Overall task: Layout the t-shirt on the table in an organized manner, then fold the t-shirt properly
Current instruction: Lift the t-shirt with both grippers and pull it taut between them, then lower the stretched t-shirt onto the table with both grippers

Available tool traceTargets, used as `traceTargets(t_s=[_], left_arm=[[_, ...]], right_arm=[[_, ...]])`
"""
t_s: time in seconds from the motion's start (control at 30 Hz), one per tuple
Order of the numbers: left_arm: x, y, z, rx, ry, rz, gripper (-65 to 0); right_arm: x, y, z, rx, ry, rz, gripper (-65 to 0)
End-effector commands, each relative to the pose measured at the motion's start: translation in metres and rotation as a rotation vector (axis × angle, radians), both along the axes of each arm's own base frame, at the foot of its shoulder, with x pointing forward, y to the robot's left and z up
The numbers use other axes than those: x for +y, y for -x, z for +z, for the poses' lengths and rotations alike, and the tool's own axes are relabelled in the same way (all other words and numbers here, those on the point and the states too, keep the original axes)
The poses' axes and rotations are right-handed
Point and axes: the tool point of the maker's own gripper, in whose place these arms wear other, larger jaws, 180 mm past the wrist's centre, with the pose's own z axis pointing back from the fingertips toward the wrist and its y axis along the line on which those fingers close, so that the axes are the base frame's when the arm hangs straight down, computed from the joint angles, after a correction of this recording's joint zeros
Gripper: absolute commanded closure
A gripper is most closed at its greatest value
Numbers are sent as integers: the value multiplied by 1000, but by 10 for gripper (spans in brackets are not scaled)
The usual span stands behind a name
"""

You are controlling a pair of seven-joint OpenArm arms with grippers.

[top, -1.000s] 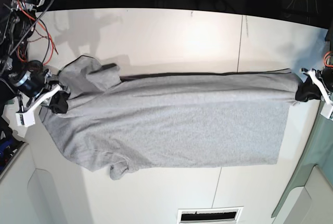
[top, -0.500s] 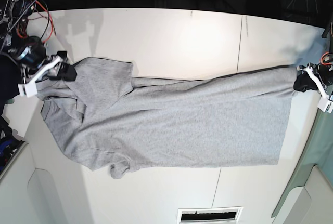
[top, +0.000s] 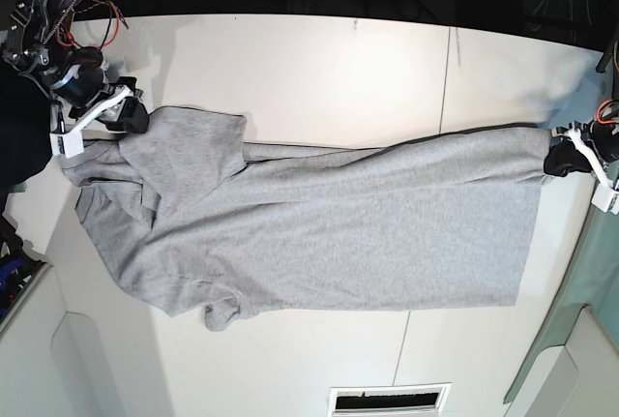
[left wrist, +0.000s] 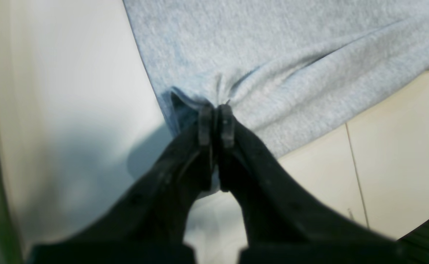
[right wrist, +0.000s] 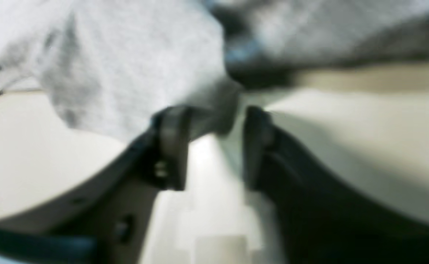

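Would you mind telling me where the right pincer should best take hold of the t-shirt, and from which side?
Grip the t-shirt at its folded-over shoulder corner, coming from the base view's left, where the right pincer hangs. That bunched edge stands up, so fingers can likely close around it.

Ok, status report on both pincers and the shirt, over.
Left pincer shut on the t-shirt hem corner. Right pincer parted at the shoulder corner, holding nothing. T-shirt stretched across the table, shoulder corner bunched. Nothing in the way.

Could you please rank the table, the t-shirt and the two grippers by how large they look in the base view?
1. table
2. t-shirt
3. right gripper and left gripper: both small, look alike, not ranked.
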Motion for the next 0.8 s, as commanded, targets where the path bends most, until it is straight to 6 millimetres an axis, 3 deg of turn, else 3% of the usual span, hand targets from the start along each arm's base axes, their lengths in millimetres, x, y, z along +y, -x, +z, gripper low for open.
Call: traceTargets(t_s=[0.0, 0.23, 0.47, 0.77], left_arm=[[9, -12, 20, -56, -14, 1, 0], [10, -12, 19, -54, -20, -1, 0], [13, -7, 18, -17, -26, -4, 0], [37, 1, 33, -25, -29, 43, 0]], right_arm=[[-5, -15, 16, -69, 3, -6, -145], [-4, -26, 24, -95, 5, 0, 0], [-1, -16, 22, -20, -3, 36, 0], [-24, 16, 57, -86, 5, -22, 0]])
